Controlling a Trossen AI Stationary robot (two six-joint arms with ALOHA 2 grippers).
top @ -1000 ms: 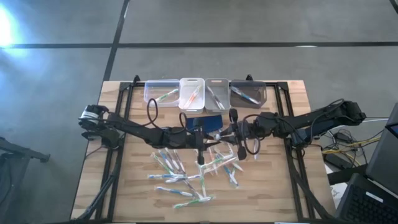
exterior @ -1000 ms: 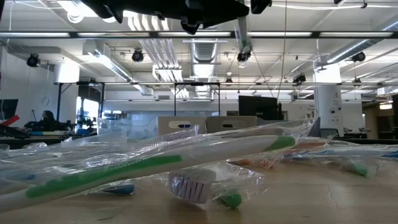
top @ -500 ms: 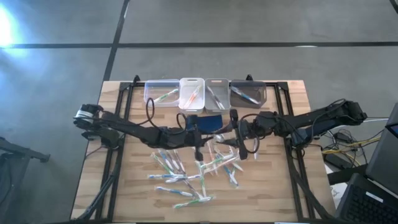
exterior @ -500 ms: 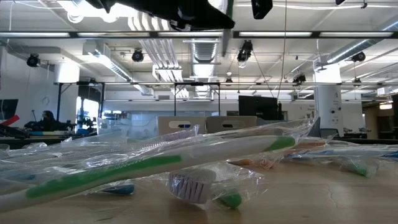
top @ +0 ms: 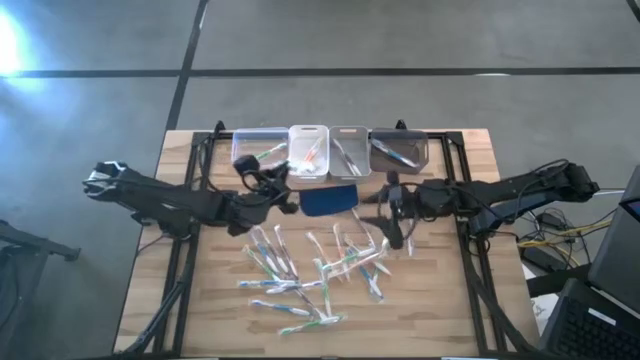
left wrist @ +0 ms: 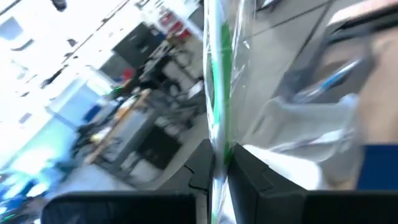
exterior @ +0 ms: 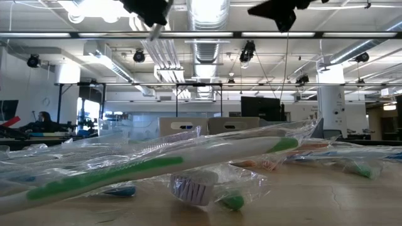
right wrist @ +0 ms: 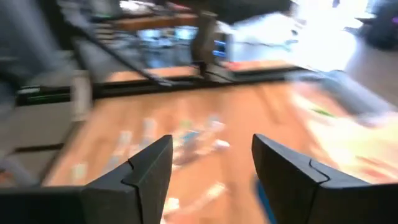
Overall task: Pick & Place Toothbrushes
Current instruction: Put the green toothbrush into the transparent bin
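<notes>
- L gripper [left wrist: 219, 165]: pinching wrapped green toothbrush [left wrist: 217, 68], long axis out past fingertips; just beside bins [top: 330, 150].
- R gripper [right wrist: 211, 163]: spread, empty, farther from bins.

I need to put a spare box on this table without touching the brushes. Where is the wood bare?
Bare wood on the table shows left of the toothbrush pile, down to the near left corner, and right of it near the right edge. Crowded: the middle, where the pile lies, and the far edge with the four bins and the dark blue pad.
</notes>
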